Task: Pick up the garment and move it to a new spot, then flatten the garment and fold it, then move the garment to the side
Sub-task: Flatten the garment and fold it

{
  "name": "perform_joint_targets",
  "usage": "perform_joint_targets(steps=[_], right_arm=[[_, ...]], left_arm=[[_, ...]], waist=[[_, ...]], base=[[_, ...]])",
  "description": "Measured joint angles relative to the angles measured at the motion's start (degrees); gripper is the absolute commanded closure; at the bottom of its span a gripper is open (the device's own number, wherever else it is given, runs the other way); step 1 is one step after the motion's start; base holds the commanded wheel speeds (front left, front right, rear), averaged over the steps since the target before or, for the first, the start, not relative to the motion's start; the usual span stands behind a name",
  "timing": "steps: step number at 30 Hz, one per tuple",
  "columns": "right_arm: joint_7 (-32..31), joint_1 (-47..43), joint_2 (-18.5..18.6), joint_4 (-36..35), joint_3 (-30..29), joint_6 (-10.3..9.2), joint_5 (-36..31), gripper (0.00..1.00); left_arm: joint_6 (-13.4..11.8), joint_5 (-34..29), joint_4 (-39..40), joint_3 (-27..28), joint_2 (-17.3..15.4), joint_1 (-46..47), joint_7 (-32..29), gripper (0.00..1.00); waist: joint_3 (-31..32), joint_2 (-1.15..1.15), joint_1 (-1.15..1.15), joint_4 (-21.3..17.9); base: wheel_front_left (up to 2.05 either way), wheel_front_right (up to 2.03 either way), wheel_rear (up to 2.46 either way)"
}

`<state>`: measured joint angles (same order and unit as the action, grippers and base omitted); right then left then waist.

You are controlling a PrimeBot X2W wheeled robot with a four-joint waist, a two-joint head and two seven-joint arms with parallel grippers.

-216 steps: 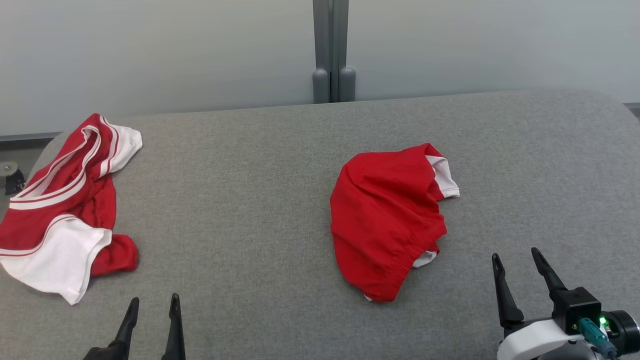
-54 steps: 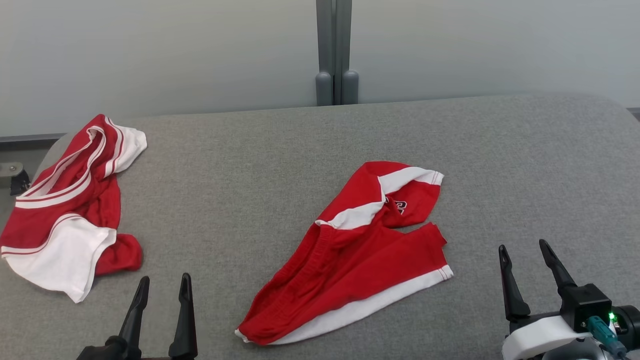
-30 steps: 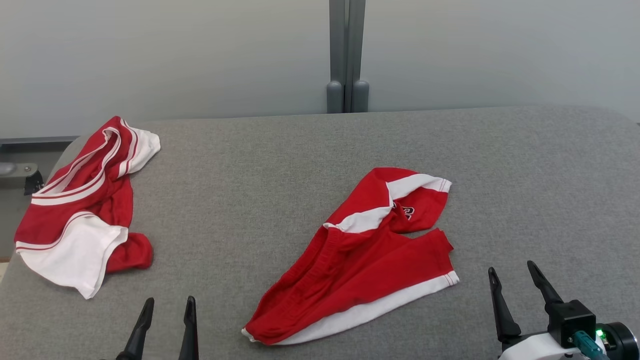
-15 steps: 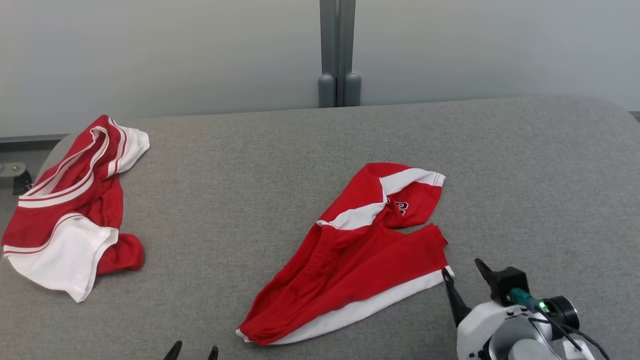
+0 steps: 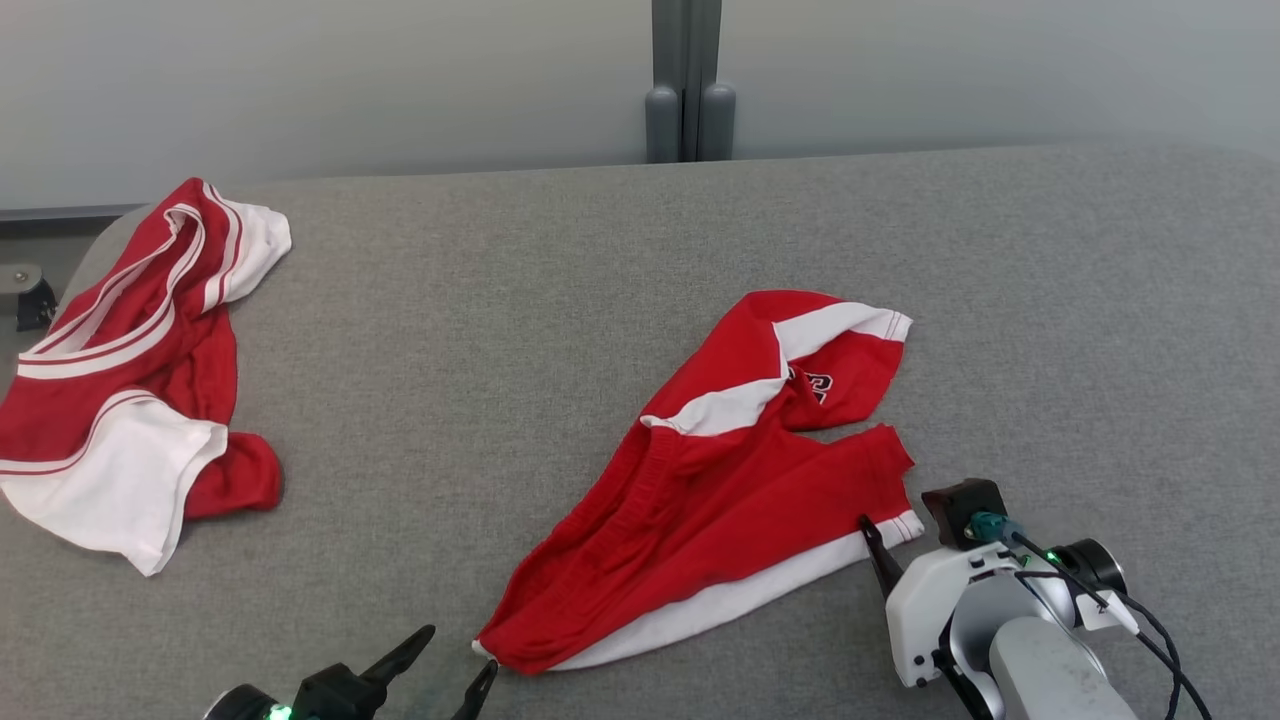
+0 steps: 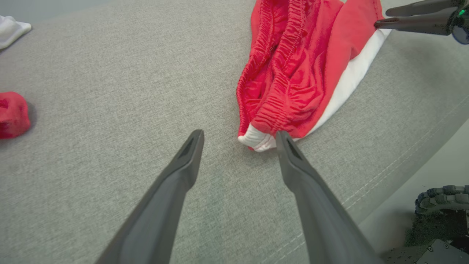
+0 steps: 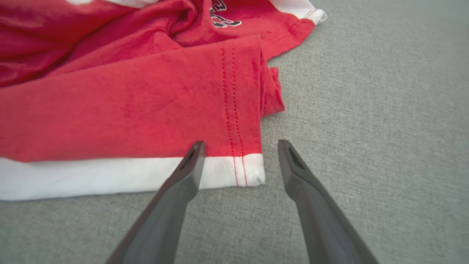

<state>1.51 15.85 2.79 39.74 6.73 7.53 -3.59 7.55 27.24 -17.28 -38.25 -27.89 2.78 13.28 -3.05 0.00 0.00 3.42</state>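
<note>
Held the left pincer [image 5: 461, 648] low at the lower left of the head view, fingers spread wide, tips angled up and rightward. Held the right pincer [image 5: 905, 520] at lower right, likewise spread wide, on a pale forearm [image 5: 1010, 650] leaning leftward. Gripped nothing with either.

The only print in sight is a small patch of dark lettering [image 5: 812, 383] with a pale outline. It stands on the red garment [image 5: 720, 500], right of centre in the head view, just under a white stripe. A fold hides part of it, and the characters cannot be made out. At the top middle of the right wrist view the frame edge cuts it off — unreadable there too.
</note>
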Motion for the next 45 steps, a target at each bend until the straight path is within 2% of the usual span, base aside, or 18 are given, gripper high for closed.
perform_joint_targets(steps=[10,16,18,19,21,23,27,30,32,37,38,39,40,41,45], right_arm=[[0.38,3.25,-0.01,1.53,0.87,0.01,-0.13,0.00],[0.43,4.49,-0.02,2.70,1.56,0.01,1.02,0.00],[0.44,4.61,-0.03,3.02,1.78,0.01,1.55,0.00],[0.44,4.71,-0.03,3.24,1.99,0.01,1.83,0.00],[0.59,4.74,-0.03,3.59,2.46,0.01,2.43,0.00],[0.60,4.79,-0.02,3.98,2.98,0.00,2.96,0.00],[0.68,5.00,-0.03,4.54,3.37,0.00,3.34,0.00],[0.85,5.04,-0.03,4.94,3.46,0.00,3.43,0.00],[0.86,5.04,-0.03,5.17,3.57,0.00,3.46,0.00],[0.85,5.04,-0.03,5.65,3.77,0.00,3.87,0.00],[0.85,5.05,-0.03,5.72,3.83,0.00,4.02,0.02],[0.68,5.06,-0.03,5.84,4.00,0.00,4.41,0.33],[0.58,5.08,-0.01,5.92,4.56,0.00,5.42,0.96],[0.46,5.08,0.00,6.00,4.99,-0.03,6.61,1.00],[-0.46,4.99,-0.22,5.45,6.33,0.02,11.65,1.00]], left_arm=[[0.00,4.41,-1.92,-11.69,-5.02,8.98,0.91,0.00],[0.00,7.67,-2.03,-16.53,-5.86,12.44,1.51,0.02],[0.00,8.48,-2.20,-17.53,-5.89,13.25,1.52,0.28],[0.00,8.79,-2.32,-17.94,-5.89,13.43,1.63,0.50],[0.00,9.61,-2.70,-18.86,-5.89,13.53,1.68,0.62],[0.00,10.12,-2.67,-19.30,-5.87,13.66,1.69,0.67],[0.00,10.94,-2.00,-19.51,-5.68,13.73,1.70,0.67],[0.00,11.00,-1.78,-19.57,-5.41,13.72,1.70,0.82],[0.00,11.13,-1.64,-19.57,-5.25,13.69,1.72,1.00],[0.00,11.39,-1.56,-19.57,-5.17,13.52,1.75,1.00],[0.00,11.44,-1.52,-19.57,-5.17,13.47,1.75,1.00],[0.00,11.47,-1.46,-19.56,-5.15,13.45,1.75,1.00],[0.00,11.47,-1.40,-19.53,-5.10,13.44,1.75,1.00],[0.00,11.50,-1.32,-19.49,-5.05,13.40,1.76,1.00],[0.00,13.32,-0.12,-18.13,-4.65,12.57,1.76,1.00]], waist=[[-3.39,0.00,0.00,-0.85],[-4.54,0.00,0.00,-1.44],[-4.69,0.00,0.00,-1.56],[-4.70,0.00,0.00,-1.61],[-4.66,0.00,0.00,-1.71],[-4.60,0.00,0.00,-1.79],[-4.40,0.00,0.00,-1.92],[-4.21,0.00,0.00,-1.99],[-4.03,0.00,0.00,-2.06],[-3.76,0.00,0.00,-2.28],[-3.76,0.00,0.00,-2.28],[-3.75,0.00,0.00,-2.28],[-3.69,0.00,0.00,-2.28],[-3.64,0.00,0.00,-2.28],[-3.38,0.00,0.00,-2.39]], base=[[0.00,0.00,0.00],[0.00,0.00,0.00],[0.00,0.00,0.00],[0.00,0.00,0.00],[0.00,0.00,0.00],[0.00,0.00,0.00],[0.00,0.00,0.00],[0.00,0.00,0.00],[0.00,0.00,0.00],[0.00,0.00,0.00],[0.00,0.00,0.00],[0.00,0.00,0.00],[0.00,0.00,0.00],[0.00,0.00,0.00],[0.00,0.00,0.00]])
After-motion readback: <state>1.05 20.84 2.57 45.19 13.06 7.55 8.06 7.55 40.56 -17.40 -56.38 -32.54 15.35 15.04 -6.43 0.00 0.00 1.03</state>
